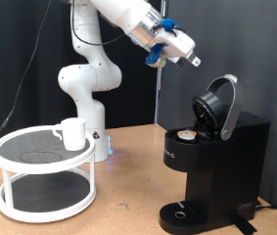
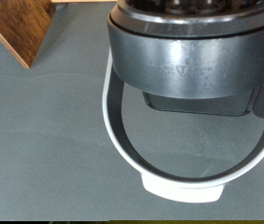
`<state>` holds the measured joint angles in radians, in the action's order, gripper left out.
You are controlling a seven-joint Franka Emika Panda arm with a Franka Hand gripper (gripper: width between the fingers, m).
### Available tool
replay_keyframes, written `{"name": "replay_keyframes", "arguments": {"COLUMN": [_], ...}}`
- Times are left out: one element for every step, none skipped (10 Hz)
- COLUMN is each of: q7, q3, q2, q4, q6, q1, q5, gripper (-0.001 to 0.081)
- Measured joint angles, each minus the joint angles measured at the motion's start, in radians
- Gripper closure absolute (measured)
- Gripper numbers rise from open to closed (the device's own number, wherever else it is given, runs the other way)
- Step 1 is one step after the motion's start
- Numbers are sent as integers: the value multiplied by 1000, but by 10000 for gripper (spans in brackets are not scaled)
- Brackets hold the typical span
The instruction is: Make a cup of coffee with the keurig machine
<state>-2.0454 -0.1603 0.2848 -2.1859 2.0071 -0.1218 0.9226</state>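
Note:
The keurig machine (image 1: 221,157) stands at the exterior view's right with its rounded lid (image 1: 219,103) raised. A small pod with a tan top (image 1: 185,134) sits in the open chamber. My gripper (image 1: 194,62) hangs in the air above and to the left of the raised lid, touching nothing. The cup (image 1: 72,133), a white mug, stands on the top tier of a white round rack (image 1: 21,168) at the left. The wrist view looks down on the lid (image 2: 187,56) and its silver loop handle (image 2: 183,182); my fingers do not show there.
The white arm's base (image 1: 84,88) stands behind the rack on the wooden table (image 1: 128,201). A black curtain closes the back. In the wrist view a corner of the table (image 2: 24,28) shows against a grey wall.

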Motion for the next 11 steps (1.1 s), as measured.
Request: {"name": "replay_keyframes", "arguments": {"q7": [2, 2, 2, -10, -35, -52, -79, -104, -132, -174, -209], "q3": [0, 0, 3, 15, 36, 56, 75, 97, 120, 148, 169], "q2": [0, 0, -1, -4, -11, -24, -42, -62, -80, -95, -106], "q4": [-1, -1, 5, 17, 32, 50, 71, 93, 115, 132, 144], "q6": [0, 5, 5, 22, 46, 47, 46, 46, 53, 92, 130], "q1": [0, -1, -6, -15, -24, -33, -41, -47, -52, -56, -57], "q5": [1, 39, 80, 110, 127, 127, 119, 107, 89, 56, 25], "gripper": [72, 72, 72, 72, 72, 72, 72, 72, 72, 72, 72]}}
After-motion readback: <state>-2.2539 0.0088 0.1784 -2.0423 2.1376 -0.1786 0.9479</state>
